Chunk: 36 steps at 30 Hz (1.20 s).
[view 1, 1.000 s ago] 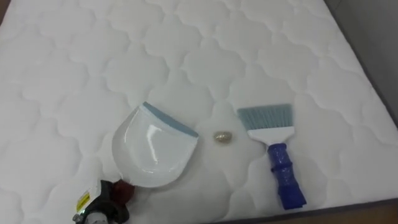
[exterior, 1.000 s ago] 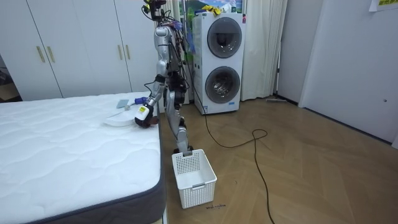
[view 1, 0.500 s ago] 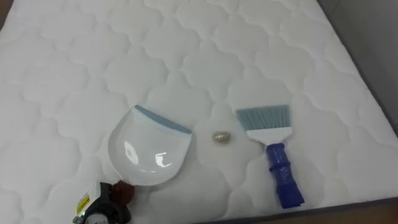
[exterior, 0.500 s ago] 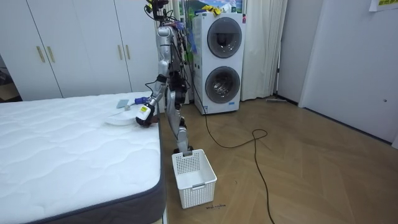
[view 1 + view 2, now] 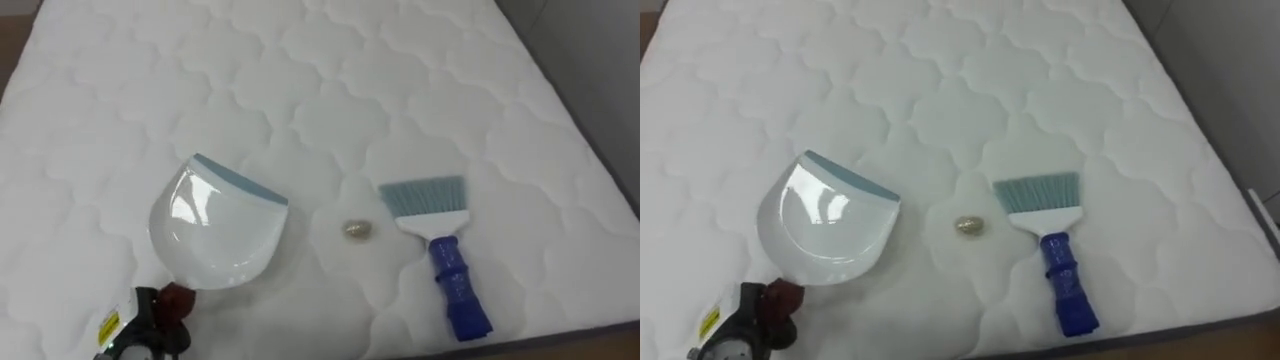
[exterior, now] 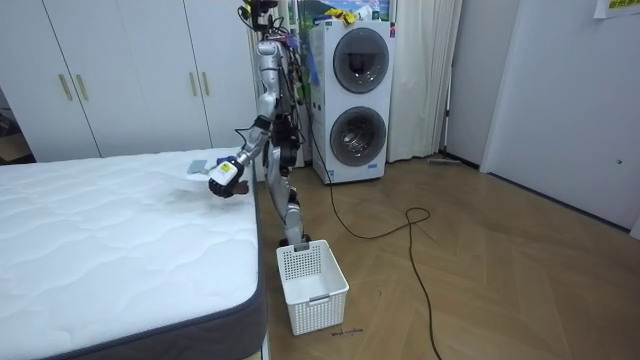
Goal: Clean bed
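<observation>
One white dustpan (image 5: pixel 215 230), one blue-handled brush (image 5: pixel 440 250) and one small tan scrap (image 5: pixel 359 230) near the mattress's (image 5: pixel 300 80) front edge; one white basket (image 6: pixel 310 283) on the floor (image 6: pixel 480 260) by its corner.

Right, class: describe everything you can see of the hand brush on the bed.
The hand brush lies flat on the white quilted mattress, untouched. Ribbed blue handle, plastic-looking, points toward the near edge; white head, pale blue-grey bristles fanned away from the robot. A small pebble-like scrap lies just left, apart.
</observation>
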### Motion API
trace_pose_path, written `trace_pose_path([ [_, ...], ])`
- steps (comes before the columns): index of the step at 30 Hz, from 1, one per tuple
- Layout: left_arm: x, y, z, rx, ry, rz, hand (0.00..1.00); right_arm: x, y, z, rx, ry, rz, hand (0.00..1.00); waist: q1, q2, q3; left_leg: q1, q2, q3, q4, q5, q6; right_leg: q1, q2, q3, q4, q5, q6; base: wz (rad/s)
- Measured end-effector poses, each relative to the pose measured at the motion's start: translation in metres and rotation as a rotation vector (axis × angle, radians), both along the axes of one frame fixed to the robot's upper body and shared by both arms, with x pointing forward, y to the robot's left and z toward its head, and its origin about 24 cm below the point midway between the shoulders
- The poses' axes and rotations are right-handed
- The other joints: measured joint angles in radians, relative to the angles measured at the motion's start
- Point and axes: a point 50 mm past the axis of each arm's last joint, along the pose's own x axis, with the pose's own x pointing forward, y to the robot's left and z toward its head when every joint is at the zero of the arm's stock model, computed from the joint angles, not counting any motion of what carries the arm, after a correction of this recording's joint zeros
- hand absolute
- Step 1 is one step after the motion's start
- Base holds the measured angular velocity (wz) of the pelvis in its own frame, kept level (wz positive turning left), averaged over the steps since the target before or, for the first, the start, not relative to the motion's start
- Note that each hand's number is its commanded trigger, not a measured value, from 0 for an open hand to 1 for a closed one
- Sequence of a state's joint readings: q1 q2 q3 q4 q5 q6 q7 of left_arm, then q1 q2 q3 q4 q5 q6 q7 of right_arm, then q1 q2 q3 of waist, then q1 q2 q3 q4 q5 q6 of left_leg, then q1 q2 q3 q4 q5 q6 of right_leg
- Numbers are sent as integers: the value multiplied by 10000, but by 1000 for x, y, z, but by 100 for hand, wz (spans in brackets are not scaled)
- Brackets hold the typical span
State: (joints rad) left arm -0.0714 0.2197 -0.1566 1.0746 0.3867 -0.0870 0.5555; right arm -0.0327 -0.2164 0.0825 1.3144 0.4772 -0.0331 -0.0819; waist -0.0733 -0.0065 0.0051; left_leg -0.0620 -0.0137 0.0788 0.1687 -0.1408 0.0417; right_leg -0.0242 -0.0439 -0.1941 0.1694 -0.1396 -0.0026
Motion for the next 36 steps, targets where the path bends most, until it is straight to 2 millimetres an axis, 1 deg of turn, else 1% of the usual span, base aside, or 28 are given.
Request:
trace_pose_path([
  [2, -1, 0, 0, -34, -96, -20, 100, 4, -5, 3, -225, -249, -360, 0, 36, 13, -4, 61, -8, -5, -2, -1, 1, 79, -3, 1, -5, -2, 3, 0],
  [4, -5, -1, -1, -121, -139, -64, 100, 17, -11, 9, -565, -940, -744, 0, 6, 21, -6, 35, -14, 22, 30, 1, 4, 54, -9, 17, -14, -8, 6, -4],
  [6, -8, -3, -2, -169, -72, -137, 100, 25, -16, 14, -902, -1400, -929, 0, -25, 19, -6, 31, -20, 28, 39, 3, 5, 36, -12, 41, 5, -18, 4, -2],
  [7, -10, -3, -4, -160, 25, -127, 100, 34, -18, 18, -1061, -1671, -1054, 0, -14, 19, -7, 4, -22, 40, 29, 10, 2, -17, -12, 68, 12, -22, 3, -5],
  [10, -13, -2, -5, -165, 131, -121, 100, 47, -23, 25, -1496, -2091, -1213, 0, -29, 11, -13, -106, -6, 128, 34, 18, 2, -252, -3, 161, 54, -22, 2, -10],
  [12, -12, -2, -4, -191, 229, -257, 100, 66, -29, 36, -1972, -2635, -1339, 0, 101, 22, -20, -375, 8, 270, 62, 23, 12, -576, -8, 292, 223, -20, -3, -18],
  [13, -11, -1, -4, -178, 330, -455, 100, 74, -31, 42, -2243, -2936, -1405, 0, 96, 22, -19, -495, 7, 282, 106, 24, 13, -694, -21, 283, 277, -18, -5, 0],
  [15, -11, -1, -5, -305, 578, -643, 100, 83, -35, 49, -2705, -3253, -1556, 0, 86, 8, -15, -524, 8, 297, 109, 24, 14, -780, -35, 290, 380, -19, -3, 0],
  [16, -10, 0, -5, -359, 664, -765, 100, 91, -37, 56, -2990, -3643, -1626, 0, 84, -2, -6, -630, 10, 307, 140, 24, 15, -875, -45, 292, 388, -19, -3, 0],
  [17, -8, 0, -4, -386, 694, -843, 100, 96, -37, 59, -3137, -3860, -1619, 0, 92, -15, 0, -705, 9, 309, 179, 24, 16, -958, -49, 312, 413, -19, -3, -5],
  [18, -4, 2, -3, -395, 790, -1012, 100, 104, -37, 66, -3485, -4208, -1413, 0, 119, -42, 25, -805, 21, 360, 214, 25, 18, -1124, -50, 413, 538, -19, -3, -6],
  [21, 0, 4, -4, -566, 1207, -1287, 100, 121, -36, 82, -4102, -5096, -1294, 0, 169, -44, 36, -981, 14, 427, 332, 24, 22, -1248, -80, 381, 557, -19, -2, -4],
  [23, 4, 3, -3, -689, 1418, -1386, 100, 128, -35, 90, -4341, -5471, -1471, 0, 160, -49, 54, -1080, 18, 461, 362, 22, 30, -1340, -86, 367, 572, -18, -1, 2],
  [24, 6, 3, -3, -786, 1500, -1461, 100, 133, -35, 96, -4505, -5783, -1575, 0, 166, -40, 56, -1177, 18, 464, 369, 32, 47, -1438, -93, 362, 619, -19, 0, 0],
  [25, 9, 3, -2, -856, 1560, -1546, 100, 139, -35, 104, -4690, -6128, -1674, 0, 179, -16, 77, -1289, 16, 464, 379, 48, 73, -1605, -107, 363, 735, -20, 1, 0],
  [26, 10, 3, -2, -893, 1588, -1583, 100, 141, -35, 108, -4795, -6295, -1722, 0, 180, -6, 80, -1377, 13, 469, 393, 61, 92, -1700, -117, 364, 779, -20, 1, 0],
  [28, 13, 2, -1, -1026, 1685, -1674, 100, 150, -36, 120, -5622, -6759, -1451, 0, 225, 53, 119, -1656, 15, 525, 529, 70, 104, -1995, -134, 427, 908, -20, 1, -3],
  [29, 13, 2, -1, -1054, 1707, -1686, 100, 152, -35, 123, -5772, -6893, -1396, 0, 234, 62, 126, -1711, 16, 538, 539, 76, 115, -2067, -136, 457, 940, -19, 0, -7],
  [31, 16, 1, -1, -1315, 1849, -1668, 100, 159, -33, 131, -6379, -7186, -1121, 0, 252, 120, 167, -1818, 15, 568, 577, 87, 131, -2255, -155, 512, 1085, -20, 1, -5],
  [32, 17, 1, -1, -1344, 1861, -1682, 100, 161, -32, 133, -6504, -7262, -1071, 0, 252, 133, 167, -1867, 15, 568, 591, 87, 131, -2305, -157, 512, 1103, -20, 1, -6],
  [33, 19, 1, 1, -1369, 1845, -1711, 100, 165, -31, 137, -6751, -7415, -972, 0, 250, 165, 184, -1974, 13, 582, 631, 90, 137, -2415, -170, 514, 1149, -20, 1, -3],
  [36, 24, 1, 2, -1468, 1927, -1797, 100, 171, -27, 143, -6963, -7689, -1017, 0, 283, 170, 188, -2124, 9, 604, 664, 107, 161, -2606, -253, 520, 1253, -21, 2, -1],
])
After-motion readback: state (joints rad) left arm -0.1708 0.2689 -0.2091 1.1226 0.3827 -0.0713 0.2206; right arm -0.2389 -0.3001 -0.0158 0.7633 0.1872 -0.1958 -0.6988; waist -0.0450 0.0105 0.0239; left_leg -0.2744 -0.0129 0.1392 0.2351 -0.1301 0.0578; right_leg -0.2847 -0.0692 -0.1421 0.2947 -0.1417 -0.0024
